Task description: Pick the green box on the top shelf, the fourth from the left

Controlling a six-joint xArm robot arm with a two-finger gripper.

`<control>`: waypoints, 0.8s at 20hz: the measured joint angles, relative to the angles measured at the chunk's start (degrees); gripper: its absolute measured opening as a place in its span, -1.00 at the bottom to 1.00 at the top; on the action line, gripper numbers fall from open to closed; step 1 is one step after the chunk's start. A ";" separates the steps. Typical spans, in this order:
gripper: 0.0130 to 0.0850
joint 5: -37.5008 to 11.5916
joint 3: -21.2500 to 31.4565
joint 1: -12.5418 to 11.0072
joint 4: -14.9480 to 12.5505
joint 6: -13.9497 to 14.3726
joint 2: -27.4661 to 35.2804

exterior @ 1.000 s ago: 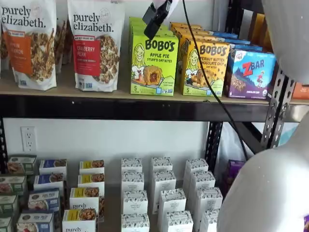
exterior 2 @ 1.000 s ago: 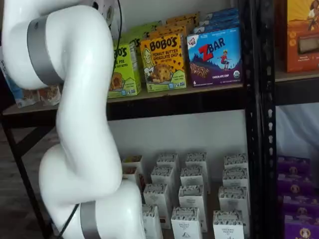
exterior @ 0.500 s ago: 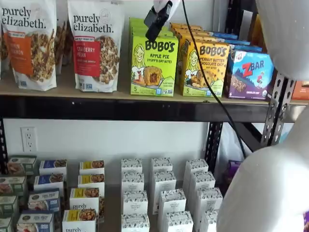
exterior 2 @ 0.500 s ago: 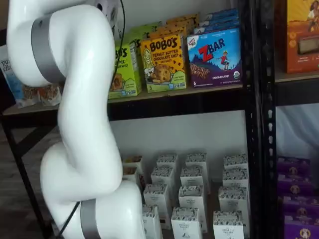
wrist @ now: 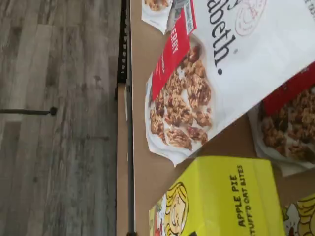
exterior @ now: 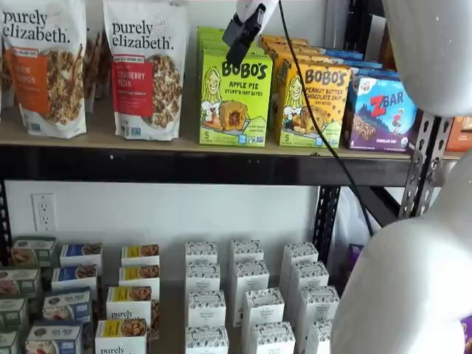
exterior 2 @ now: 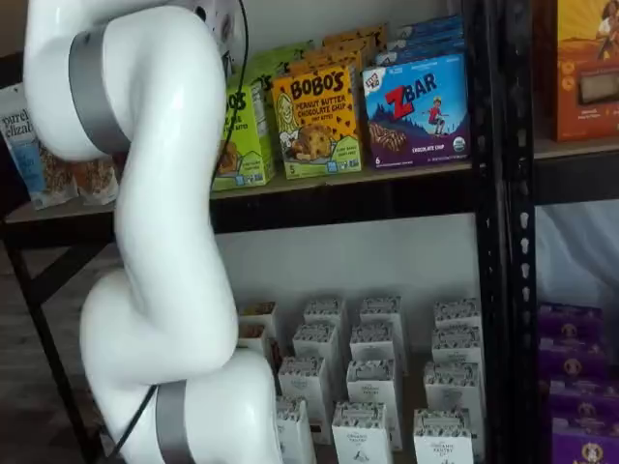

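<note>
Lowered slightly since a second ago, the claw hangs just above and in front of the green box, standing upright on the top shelf, fingers seemingly spread wide though seen side-on.

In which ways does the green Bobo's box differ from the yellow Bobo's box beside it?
The green box is lime and reads Apple Pie; the yellow box is yellow-orange and reads Peanut Butter Chocolate Chip. The green box stands next to a granola bag; the yellow box next to a Zbar box. Both stand upright on the top shelf.
</note>
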 joint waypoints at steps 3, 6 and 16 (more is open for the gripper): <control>1.00 0.88 -0.96 -0.08 -0.47 -0.06 0.78; 1.00 2.11 -2.08 0.02 -1.30 0.06 1.67; 1.00 3.48 -3.45 0.80 -4.22 0.51 3.23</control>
